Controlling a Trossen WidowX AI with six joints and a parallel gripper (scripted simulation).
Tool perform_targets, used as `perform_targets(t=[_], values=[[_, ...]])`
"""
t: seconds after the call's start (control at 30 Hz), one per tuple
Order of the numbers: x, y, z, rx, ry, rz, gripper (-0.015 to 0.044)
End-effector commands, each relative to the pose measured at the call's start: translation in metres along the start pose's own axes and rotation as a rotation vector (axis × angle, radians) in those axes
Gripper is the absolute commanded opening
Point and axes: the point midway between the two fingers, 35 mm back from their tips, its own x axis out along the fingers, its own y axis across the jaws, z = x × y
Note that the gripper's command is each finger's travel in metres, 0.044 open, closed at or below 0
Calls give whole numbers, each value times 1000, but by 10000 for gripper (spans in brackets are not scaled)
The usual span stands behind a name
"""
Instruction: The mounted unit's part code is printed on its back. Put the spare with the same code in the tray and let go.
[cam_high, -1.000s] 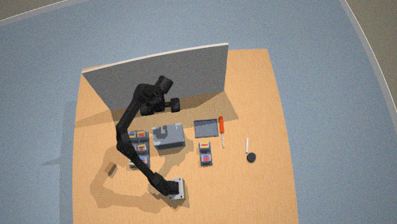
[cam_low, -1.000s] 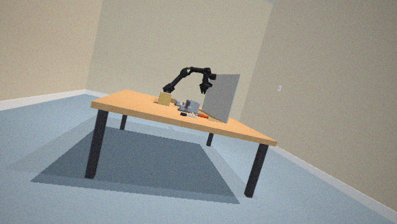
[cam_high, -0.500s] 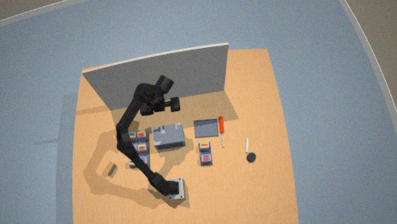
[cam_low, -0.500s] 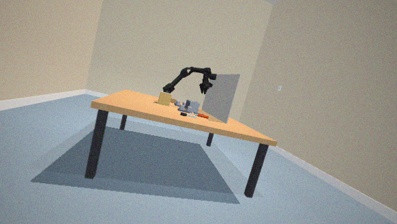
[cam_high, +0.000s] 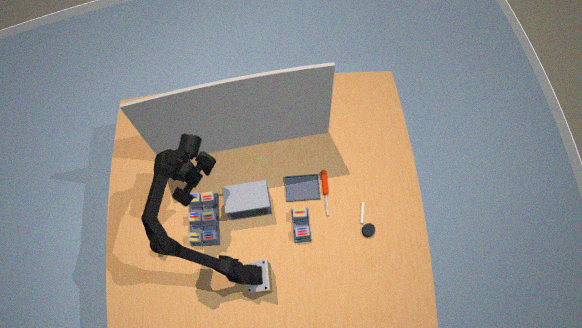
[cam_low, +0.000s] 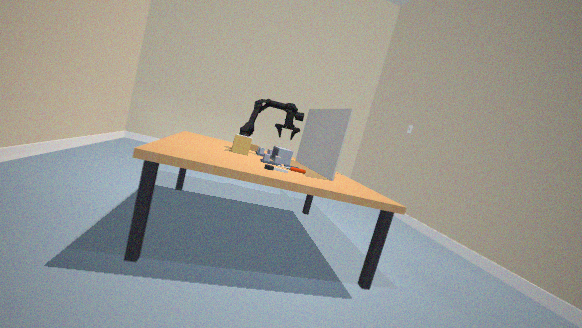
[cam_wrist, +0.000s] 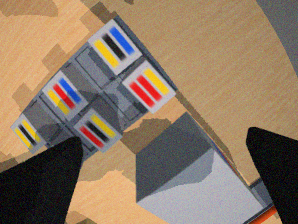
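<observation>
Tool is wide open with nothing in it, hanging above the spares rack, probably lining up a pick. Looks like the spares sit label-up so their codes read from above. Tray sits beyond the grey unit.

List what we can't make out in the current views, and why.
- Code on back of grey unit: faces away in all three.
- Stripes on spares: too small in exterior; in wrist, the claw cuts across the rack.
- Tray: mostly cut off by wrist frame's claw and unit.
</observation>
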Motion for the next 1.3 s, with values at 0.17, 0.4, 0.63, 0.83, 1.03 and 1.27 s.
perform_targets(t=[0.17,0.4,0.63,0.83,1.03,1.27], values=[[21,96,10,-618,3,46,440],[21,96,10,-618,3,46,440],[44,96,7,-618,3,45,309],[60,97,3,-618,1,45,300],[61,97,3,-618,1,45,300],[71,96,3,-619,3,45,300]])
